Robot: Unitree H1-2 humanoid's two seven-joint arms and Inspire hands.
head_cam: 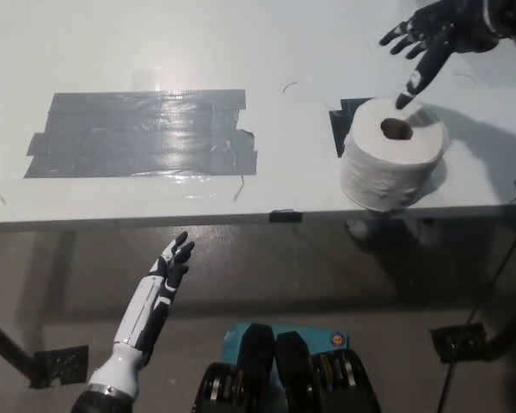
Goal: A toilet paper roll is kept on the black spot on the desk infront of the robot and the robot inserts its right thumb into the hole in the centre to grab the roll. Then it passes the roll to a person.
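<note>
On the pale, glossy white desk (327, 52), near its front edge toward the right: one white toilet paper roll (392, 155), standing on end with the round brown-rimmed core hole facing up. Sits partly over a small black tape spot (339, 123), of which only the left portion shows beside the roll's base. Casts a soft shadow to the right across the desk surface.

Above and just behind the roll, at the upper right: black right hand (432, 36), released, fingers spread apart, grasping nothing. One digit points down toward the roll's top rim, its tip appearing just behind the hole; contact cannot be told. Not inside the hole.

Further left on the desk, well apart from the roll: large grey patch of layered duct tape strips (142, 133), shiny, wrinkled, with ragged edges at its right side. Also a thin dark curved mark on the surface between the patch and the roll.

Below the desk's front edge, at the lower left: white left hand (173, 261), resting in the air over the floor, fingers extended and slightly apart, holding nothing, clear of the desk.

Under the desk: dull grey floor (344, 275), dark desk legs and a cable at the right.
</note>
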